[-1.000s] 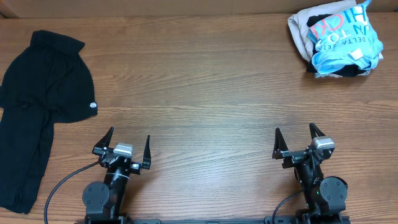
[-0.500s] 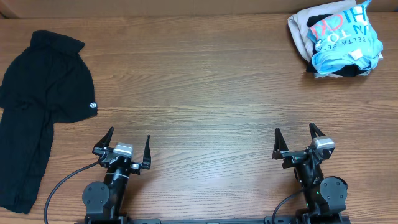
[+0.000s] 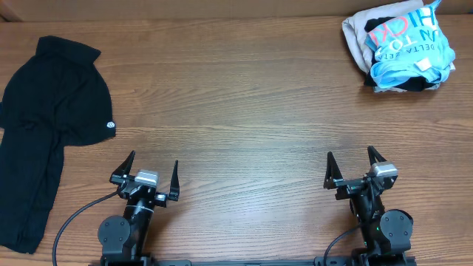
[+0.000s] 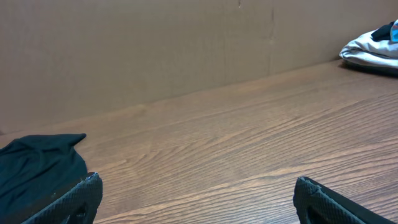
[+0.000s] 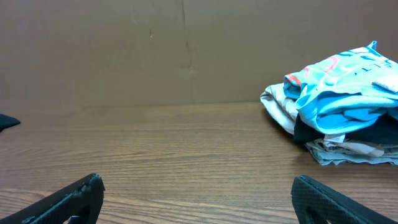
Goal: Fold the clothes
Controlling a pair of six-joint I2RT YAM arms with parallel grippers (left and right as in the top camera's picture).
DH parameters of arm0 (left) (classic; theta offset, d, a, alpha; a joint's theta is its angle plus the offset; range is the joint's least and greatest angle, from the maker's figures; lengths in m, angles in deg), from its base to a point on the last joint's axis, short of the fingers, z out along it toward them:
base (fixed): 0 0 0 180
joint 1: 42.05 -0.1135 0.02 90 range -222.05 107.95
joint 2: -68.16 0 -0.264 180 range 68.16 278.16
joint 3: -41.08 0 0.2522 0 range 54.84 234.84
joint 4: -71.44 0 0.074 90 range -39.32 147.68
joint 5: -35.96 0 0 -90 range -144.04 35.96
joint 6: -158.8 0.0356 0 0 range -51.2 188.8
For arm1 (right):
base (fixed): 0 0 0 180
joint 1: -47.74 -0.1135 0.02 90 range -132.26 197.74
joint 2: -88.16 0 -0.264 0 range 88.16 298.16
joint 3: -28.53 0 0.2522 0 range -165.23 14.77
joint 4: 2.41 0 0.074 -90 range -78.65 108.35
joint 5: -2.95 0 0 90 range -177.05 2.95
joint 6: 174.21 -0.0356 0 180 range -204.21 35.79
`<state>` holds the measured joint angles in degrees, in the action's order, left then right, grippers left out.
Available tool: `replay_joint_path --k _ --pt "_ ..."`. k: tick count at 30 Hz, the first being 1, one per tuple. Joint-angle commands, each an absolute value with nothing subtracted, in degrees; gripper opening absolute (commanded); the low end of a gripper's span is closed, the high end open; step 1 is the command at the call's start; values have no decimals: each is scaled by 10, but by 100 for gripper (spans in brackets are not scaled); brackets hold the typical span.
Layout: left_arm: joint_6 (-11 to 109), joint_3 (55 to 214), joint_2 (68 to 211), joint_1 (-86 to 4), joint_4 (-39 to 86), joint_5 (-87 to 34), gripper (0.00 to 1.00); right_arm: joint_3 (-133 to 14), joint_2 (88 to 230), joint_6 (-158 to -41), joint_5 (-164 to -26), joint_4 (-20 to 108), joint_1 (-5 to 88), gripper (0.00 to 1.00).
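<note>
The clothes, a black short-sleeved shirt (image 3: pixel 48 125) with a small round white logo (image 3: pixel 110 126), lie spread along the table's far left; their edge (image 4: pixel 37 165) shows at the left in the left wrist view. My left gripper (image 3: pixel 154 168) stands open near the front edge, to the right of the shirt and apart from it, nothing between its fingers (image 4: pixel 74 199). My right gripper (image 3: pixel 351 160) stands open at the front right over bare wood, with its fingers (image 5: pixel 323 196) wide apart.
A pile of folded garments (image 3: pixel 399 48), light blue and white with pink lettering on top of beige, sits at the back right corner (image 5: pixel 339 102). A brown cardboard wall (image 4: pixel 155 43) runs behind the wooden table (image 3: pixel 236 111).
</note>
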<state>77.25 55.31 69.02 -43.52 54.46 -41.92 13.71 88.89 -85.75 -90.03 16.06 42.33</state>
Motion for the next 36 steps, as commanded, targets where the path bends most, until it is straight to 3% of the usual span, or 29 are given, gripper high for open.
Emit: replay_joint_path --k 1,36 --pt "763 551 684 -431 545 -424 100 143 883 -860 -899 158 419 100" --pt "778 551 684 -431 543 -449 100 143 883 -860 -901 159 419 100"
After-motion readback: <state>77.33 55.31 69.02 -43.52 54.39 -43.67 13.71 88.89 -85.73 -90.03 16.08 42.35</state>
